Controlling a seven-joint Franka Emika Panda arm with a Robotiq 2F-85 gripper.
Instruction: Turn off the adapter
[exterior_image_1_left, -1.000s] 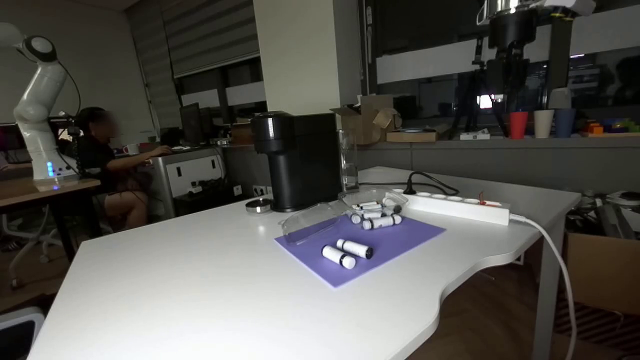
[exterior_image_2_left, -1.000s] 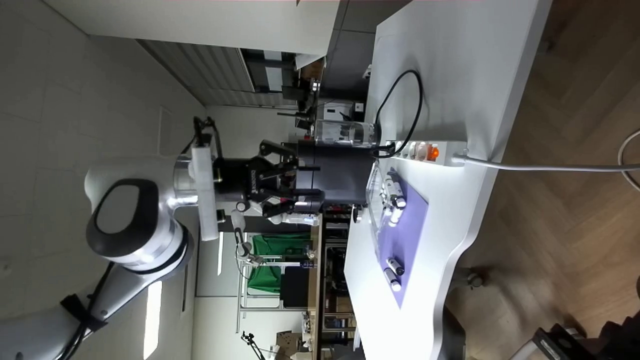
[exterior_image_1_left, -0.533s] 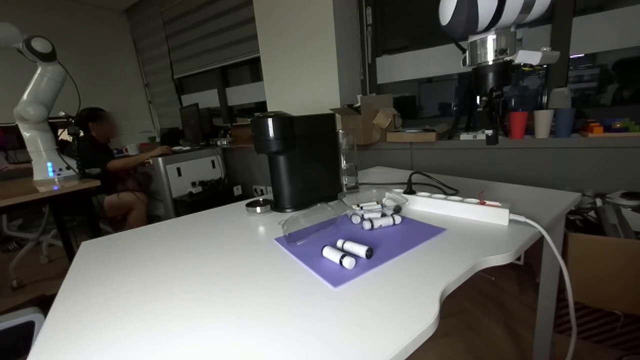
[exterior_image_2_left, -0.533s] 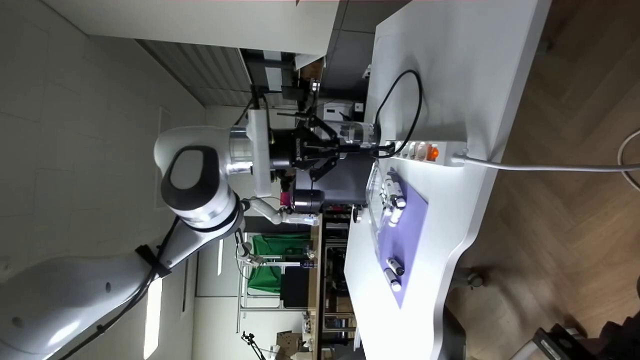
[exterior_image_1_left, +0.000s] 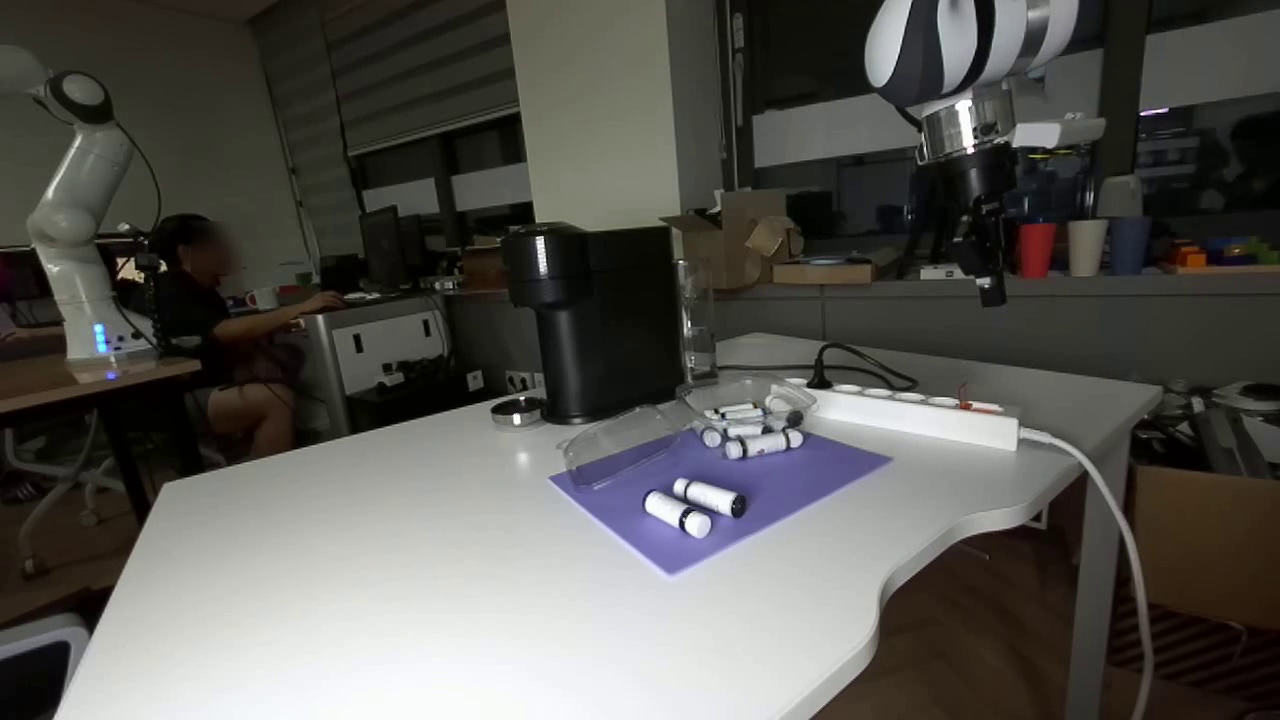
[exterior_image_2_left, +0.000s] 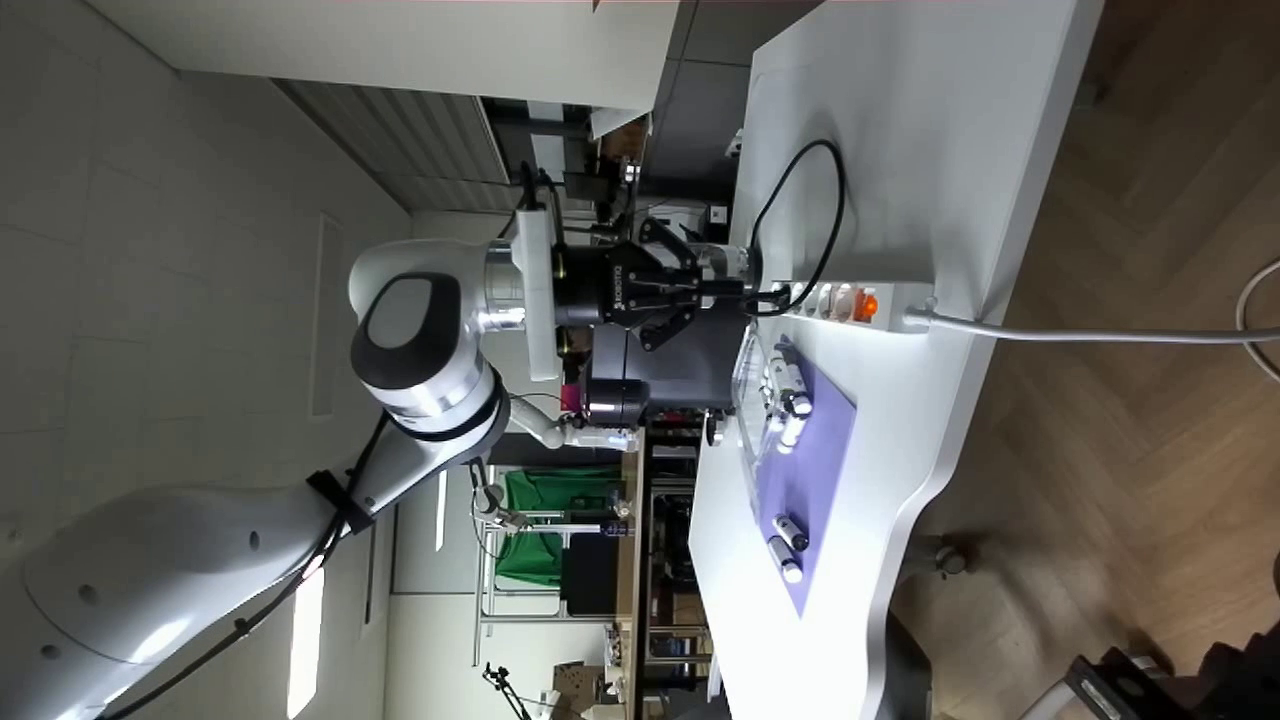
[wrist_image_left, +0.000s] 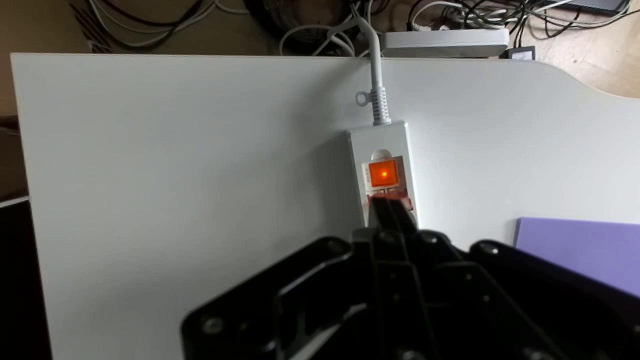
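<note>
The adapter, a long white power strip, lies on the table in both exterior views. In the wrist view its cable end shows, with a square orange switch that glows. The switch also shows in an exterior view. My gripper is shut with its fingers together and nothing between them. In the wrist view its tips cover part of the strip just below the switch. In both exterior views the gripper hangs in the air above the strip, apart from it.
A black plug and cable sit at the strip's far end. A purple mat with several white cylinders and a clear plastic case lies beside the strip. A black machine stands behind. The strip's white cable hangs over the table edge.
My gripper has gone from open to shut. The arm has come down towards the strip and shifted over it, and the gripper now tilts slightly. The strip and the other objects have not moved.
</note>
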